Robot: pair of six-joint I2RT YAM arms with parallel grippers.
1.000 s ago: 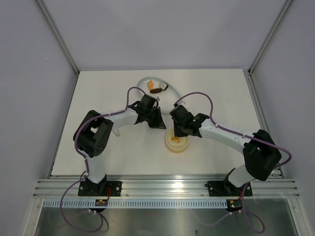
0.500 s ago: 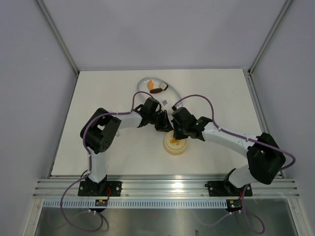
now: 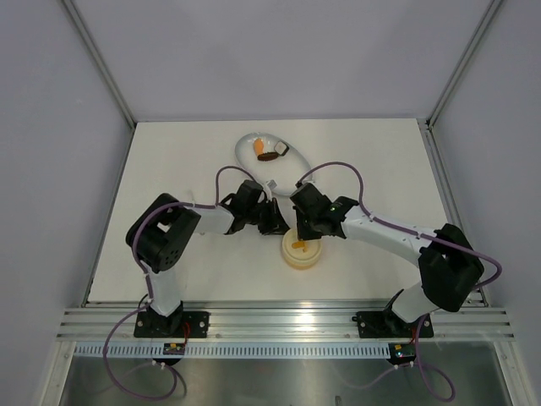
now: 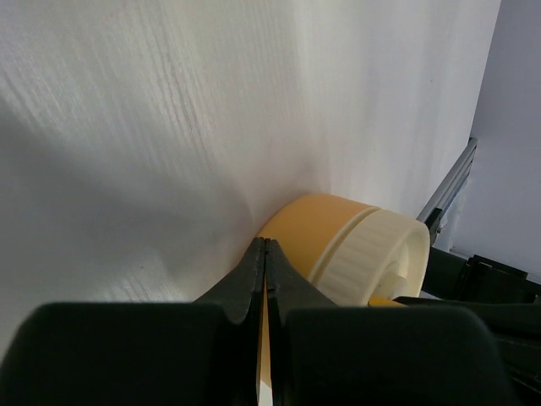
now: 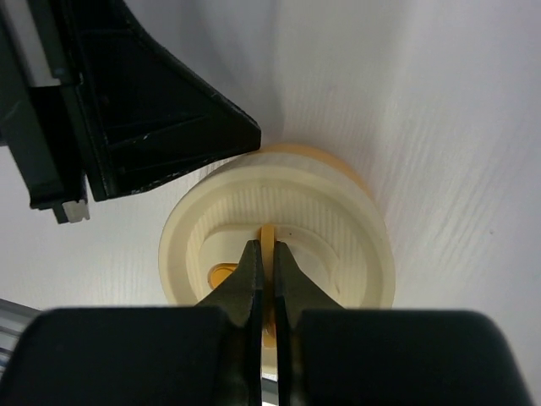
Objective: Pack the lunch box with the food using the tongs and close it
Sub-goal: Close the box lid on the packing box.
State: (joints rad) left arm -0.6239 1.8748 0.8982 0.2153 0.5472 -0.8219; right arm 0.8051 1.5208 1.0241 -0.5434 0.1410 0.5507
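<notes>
The lunch box (image 3: 302,256), a pale-yellow round tub, stands in the middle of the table with its ridged lid (image 5: 338,220) on top. My right gripper (image 5: 269,245) points down onto the lid, shut on the thin orange tab at its centre. From above, the right gripper (image 3: 305,235) covers the tub's far half. My left gripper (image 4: 266,242) is shut with nothing in it, its tips against the tub's side wall (image 4: 321,228) low on the left. Food pieces lie in the white oval dish (image 3: 245,144): an orange one (image 3: 258,146), a dark brown one (image 3: 269,156), a white-and-black one (image 3: 281,149). The tongs lie on the left of the table, partly hidden by the left arm.
Both arms meet over the table's middle, the left gripper (image 3: 276,223) a finger's width from the right one. Its black body (image 5: 152,127) fills the upper left of the right wrist view. Grey walls enclose the table; a metal rail (image 3: 287,321) runs along the near edge.
My left gripper has swung toward the tub and dropped to its left side. The right gripper has stayed shut on the lid, and the tub has barely shifted.
</notes>
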